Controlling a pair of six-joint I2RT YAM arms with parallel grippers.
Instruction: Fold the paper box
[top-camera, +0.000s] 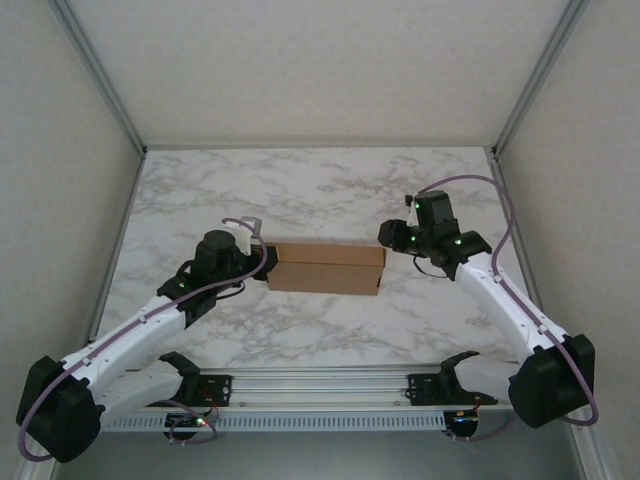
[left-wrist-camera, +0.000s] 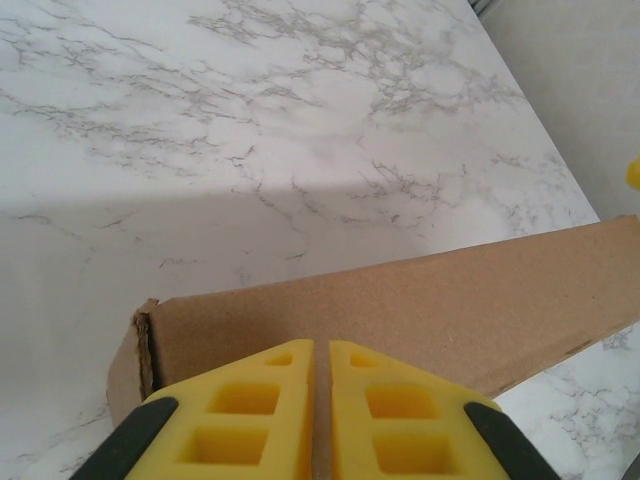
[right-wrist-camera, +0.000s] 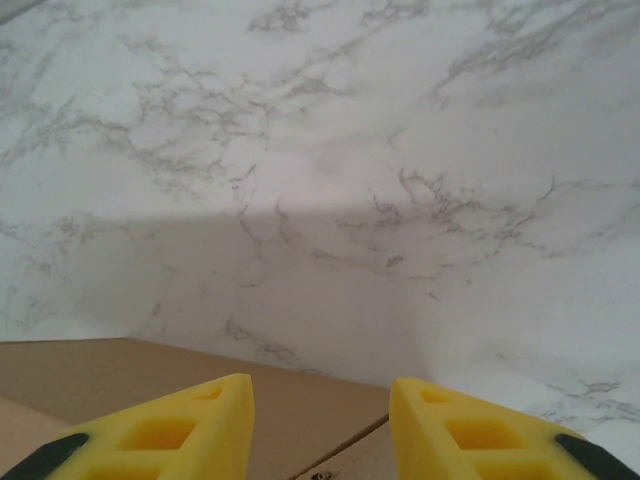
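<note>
Marbled bench was used as the work surface. Left jaws were drawn together to a thin slit at the left end of the paper box; whether card was pinched could not be told. Right jaws were spread apart above its right end. The paper box was laid mid-bench, apparently closed up, and judged to be braced endwise for final pressing.

White marble-look tabletop, grey veining. Plain off-white textured walls at left, back and right. Silver metal frame posts up the far corners. Slotted aluminium rail along near edge. Soft even light, faint shadows.
</note>
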